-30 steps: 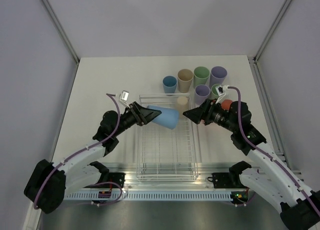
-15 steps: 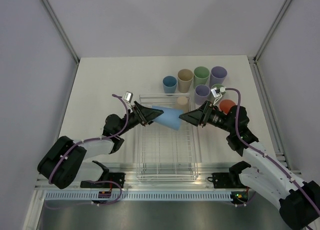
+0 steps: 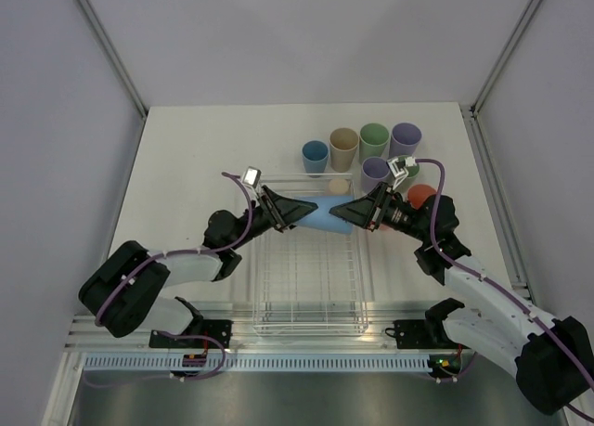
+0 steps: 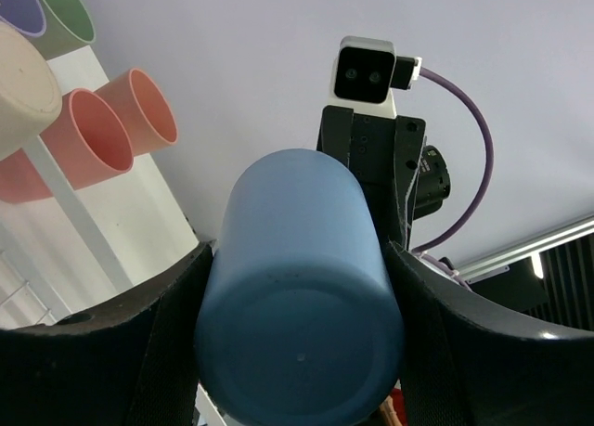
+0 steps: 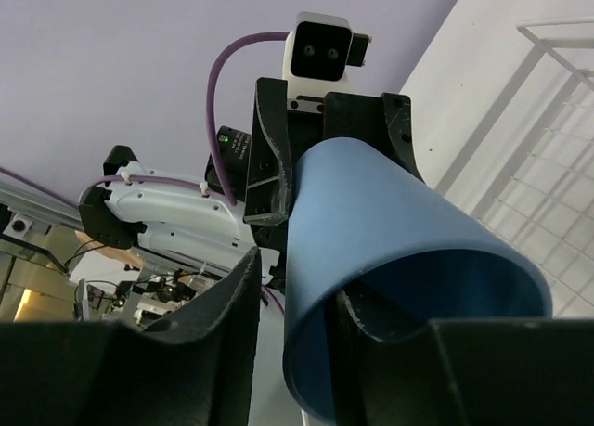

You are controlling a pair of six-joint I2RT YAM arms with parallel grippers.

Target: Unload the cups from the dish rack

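A blue cup (image 3: 320, 217) hangs on its side above the far end of the clear dish rack (image 3: 263, 276). My left gripper (image 3: 290, 212) is shut on its closed base, which fills the left wrist view (image 4: 302, 296) between both fingers. My right gripper (image 3: 340, 210) meets the cup's open rim (image 5: 390, 231). One finger sits inside the mouth and the other finger (image 5: 213, 342) stands outside the wall with a narrow gap, so the jaws are still open. A beige cup (image 3: 338, 186) stands in the rack's far end.
Behind the rack stand blue (image 3: 315, 155), beige (image 3: 343, 148), green (image 3: 374, 140) and purple (image 3: 406, 138) cups, with another purple one (image 3: 375, 174) and a coral one (image 3: 420, 196) nearer the right arm. Coral cups (image 4: 93, 138) also show in the left wrist view.
Both grippers have come together over the rack. The right gripper slid onto the blue cup's rim and its jaws have narrowed. The left gripper kept its hold throughout.
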